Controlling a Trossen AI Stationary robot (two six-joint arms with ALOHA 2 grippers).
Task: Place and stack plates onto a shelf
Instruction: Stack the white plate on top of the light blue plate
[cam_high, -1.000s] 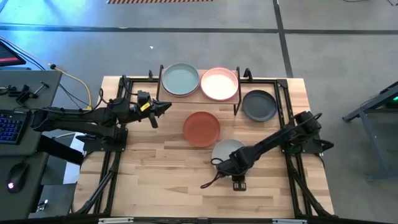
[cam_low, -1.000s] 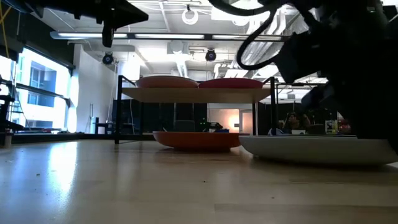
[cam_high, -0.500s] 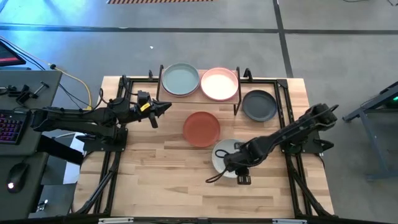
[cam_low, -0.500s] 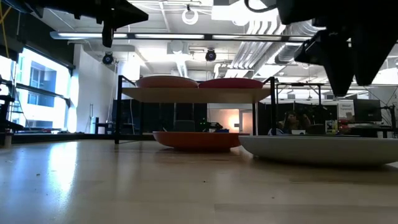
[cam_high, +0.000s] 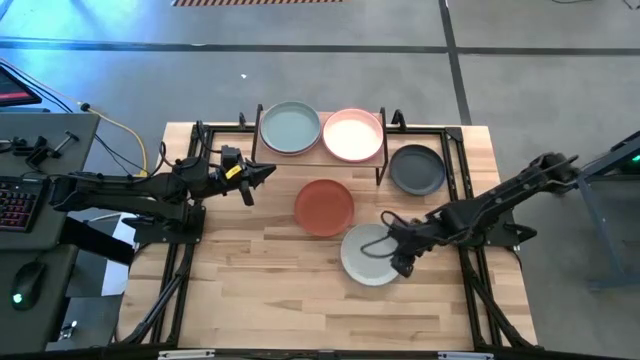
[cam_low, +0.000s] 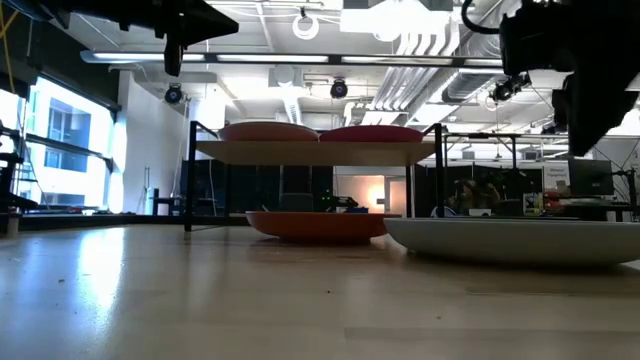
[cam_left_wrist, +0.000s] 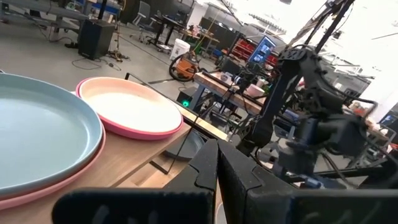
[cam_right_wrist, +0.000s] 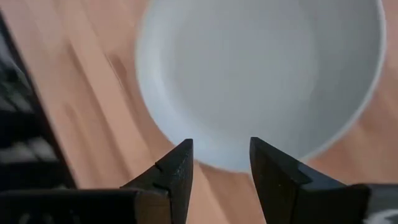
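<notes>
High view counts five plates, perhaps more stacked: right claw (cam_high: 397, 262) released over grey-white plate (cam_high: 366, 257), left claw (cam_high: 268, 172) clenched.

You see a sage green plate (cam_high: 290, 128) and a light pink plate (cam_high: 353, 135) on the light wood shelf (cam_high: 322, 158). On the pale wood-grain desk (cam_high: 250, 270) note a terracotta plate (cam_high: 324, 207), a dark grey plate (cam_high: 417, 169) and a pale grey-white plate (cam_high: 366, 258). Both arms are black.
</notes>
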